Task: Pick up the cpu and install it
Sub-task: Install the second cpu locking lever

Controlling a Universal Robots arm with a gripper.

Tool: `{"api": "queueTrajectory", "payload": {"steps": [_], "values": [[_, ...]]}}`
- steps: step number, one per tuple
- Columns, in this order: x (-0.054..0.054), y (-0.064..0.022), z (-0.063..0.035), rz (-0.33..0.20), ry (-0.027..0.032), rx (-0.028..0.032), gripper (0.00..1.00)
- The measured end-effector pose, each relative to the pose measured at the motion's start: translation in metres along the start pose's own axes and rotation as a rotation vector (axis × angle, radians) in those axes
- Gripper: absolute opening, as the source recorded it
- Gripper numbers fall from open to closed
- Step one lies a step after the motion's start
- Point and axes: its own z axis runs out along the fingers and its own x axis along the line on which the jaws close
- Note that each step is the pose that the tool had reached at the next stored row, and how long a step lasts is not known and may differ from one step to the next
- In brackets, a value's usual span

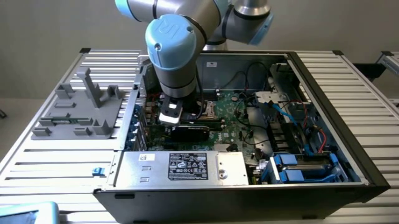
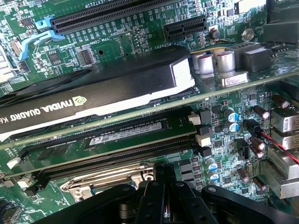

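Note:
My gripper (image 1: 176, 117) hangs low inside the open computer case (image 1: 349, 154), over the motherboard. In the wrist view its black fingers (image 2: 158, 183) stand pressed together just above the board, and I see nothing between them. Right beside the fingertips lies the metal frame of the dark socket (image 2: 105, 181); in the exterior view that socket (image 1: 209, 110) sits just to the right of the wrist. The cpu is hidden from me. A grey plastic fixture (image 1: 81, 109) with upright posts stands on the table at the exterior view's left, outside the case.
A black NVIDIA graphics card (image 2: 93, 95) lies across the board close to the gripper, with memory slots (image 2: 107, 140) between it and the socket. Cables (image 1: 293, 116), drive bays (image 1: 305, 168) and the power supply (image 1: 181, 167) crowd the case. The slatted table (image 1: 56, 163) surrounds it.

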Motion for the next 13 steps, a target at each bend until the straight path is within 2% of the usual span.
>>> {"api": "queueTrajectory", "payload": {"steps": [9, 13], "values": [[-0.0009, 0.0022, -0.0007, -0.001, 0.0031, 0.001, 0.11], [-0.0008, 0.0023, -0.0008, -0.003, 0.0079, 0.0025, 0.11]]}}
